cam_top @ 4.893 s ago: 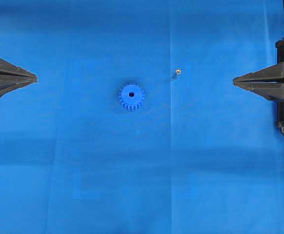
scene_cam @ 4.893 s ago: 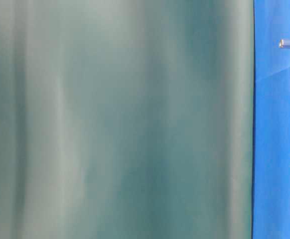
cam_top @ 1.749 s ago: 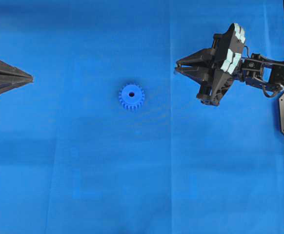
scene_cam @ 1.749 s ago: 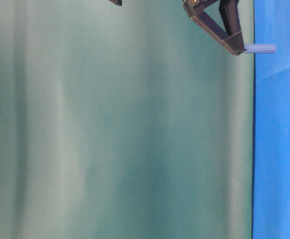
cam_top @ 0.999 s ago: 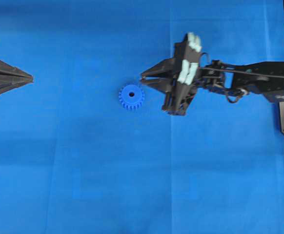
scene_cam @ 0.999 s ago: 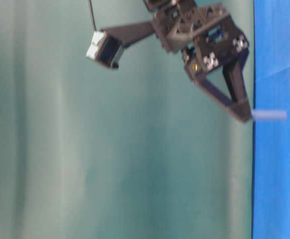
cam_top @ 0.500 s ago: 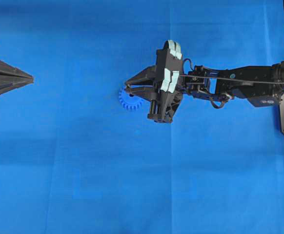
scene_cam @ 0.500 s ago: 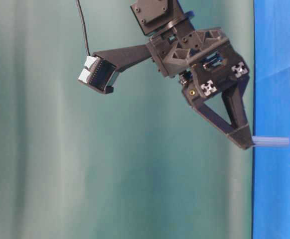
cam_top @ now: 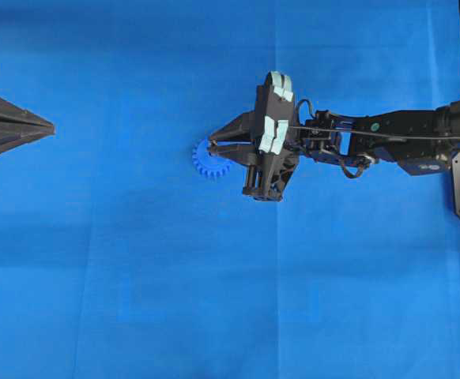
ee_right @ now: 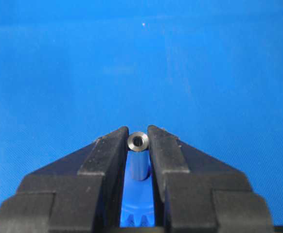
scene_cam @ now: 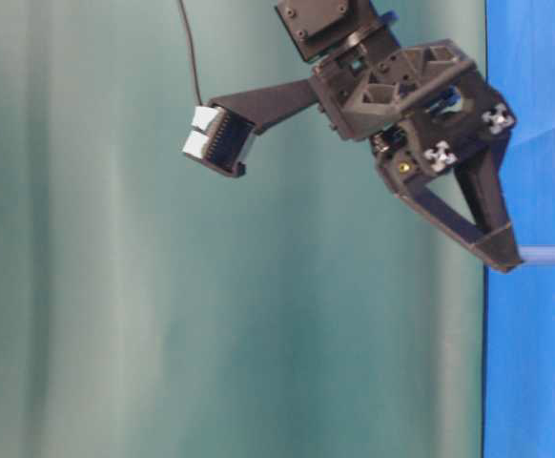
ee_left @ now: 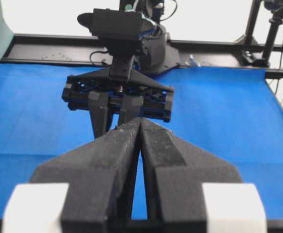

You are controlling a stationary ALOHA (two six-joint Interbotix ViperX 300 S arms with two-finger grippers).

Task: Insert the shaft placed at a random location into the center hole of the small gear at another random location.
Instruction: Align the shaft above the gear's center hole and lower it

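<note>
1. Silvery metal shows between the fingertips of the right gripper: the shaft is pinched there, seen end-on from the wrist camera, and the jaws are clamped tight on it.
2. Compared with half a second ago, the right gripper has drifted slightly back toward 3 o'clock in the overhead view, and it now sits lower toward the cloth in the table-level view.
3. In the overhead view the gripper's tips cover the 3 o'clock half of the small gear; the center hole is hidden under them, so alignment cannot be confirmed there.
4. From the right wrist camera, the gear's teeth show directly beneath the held shaft, which suggests the pin is about over the hub and insertion is the step at hand.
5. At table level the shaft juts from the gripper tip toward the cloth, near it; whether it touches cannot be told.
6. At 9 o'clock the left gripper rests well apart, jaws closed on nothing.
7. Blue cloth covers the table, creased in faint fold lines. A green backdrop hangs behind, and a black frame edges the far side.
</note>
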